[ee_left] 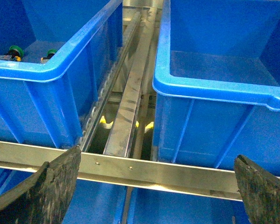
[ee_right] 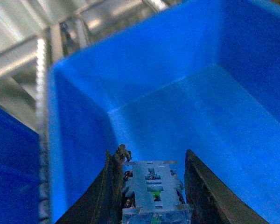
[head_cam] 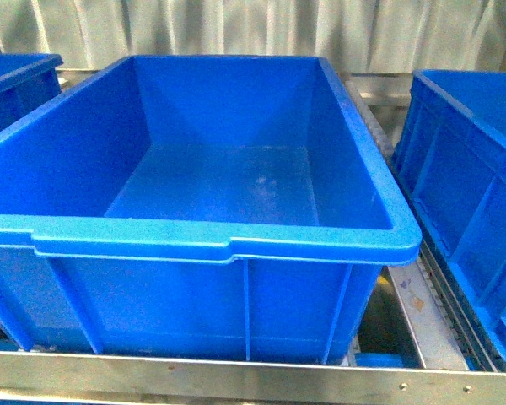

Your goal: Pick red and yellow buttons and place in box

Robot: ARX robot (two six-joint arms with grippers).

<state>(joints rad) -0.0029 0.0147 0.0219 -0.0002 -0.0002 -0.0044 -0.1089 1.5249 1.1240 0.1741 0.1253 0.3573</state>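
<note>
A large empty blue box (head_cam: 219, 240) fills the middle of the front view; neither arm shows there. My right gripper (ee_right: 152, 161) is shut on a push-button switch (ee_right: 151, 191). Only its pale grey-blue body shows between the fingers, and its cap is hidden, so I cannot tell its colour. It hangs above the bare floor of a blue bin (ee_right: 186, 102); I cannot tell which bin. My left gripper (ee_left: 156, 191) is open and holds nothing, over the metal crossbar (ee_left: 130, 168) in front of two bins. No red or yellow button is in view.
The bin (ee_left: 60, 70) beside the left gripper holds green-capped switches (ee_left: 15, 50). Another blue bin (head_cam: 472, 194) stands at the right and a third (head_cam: 17, 80) at the far left. Steel rails (ee_left: 130, 98) run between the bins, with small yellow shapes (ee_left: 104, 120) beneath.
</note>
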